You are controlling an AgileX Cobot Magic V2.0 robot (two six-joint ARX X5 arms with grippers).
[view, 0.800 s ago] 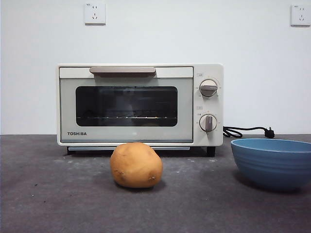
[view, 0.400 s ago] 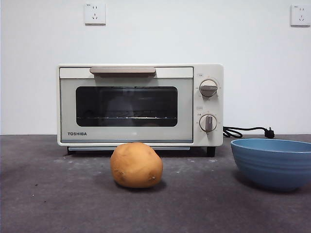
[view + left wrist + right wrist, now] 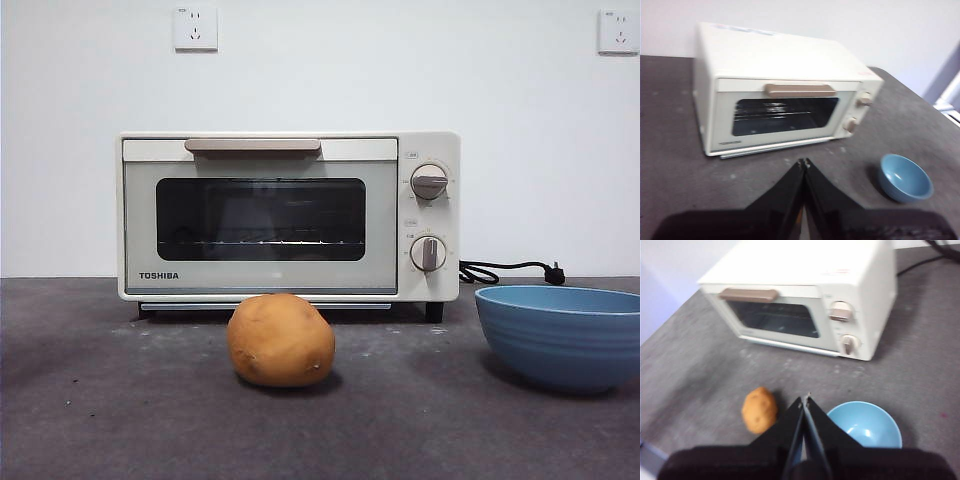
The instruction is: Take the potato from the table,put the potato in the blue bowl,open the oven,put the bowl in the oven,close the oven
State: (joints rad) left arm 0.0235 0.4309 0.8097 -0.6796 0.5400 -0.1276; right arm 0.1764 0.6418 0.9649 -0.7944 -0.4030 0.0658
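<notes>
Orange-tan potato [image 3: 280,340] lies on the table [image 3: 100,420], before the closed oven [image 3: 288,217].
Blue bowl [image 3: 560,335] sits apart; left gripper [image 3: 804,162] and right gripper [image 3: 804,399] hover above, tips together.

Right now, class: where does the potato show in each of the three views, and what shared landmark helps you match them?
Front view: the potato sits on the table, centre, before the oven.
Left wrist view: a bit of it shows at the bottom centre, mostly hidden behind the gripper's fingers.
Right wrist view: the potato lies beside the shut right gripper, across from the blue bowl.
Shared landmark: the oven, door shut.
</notes>
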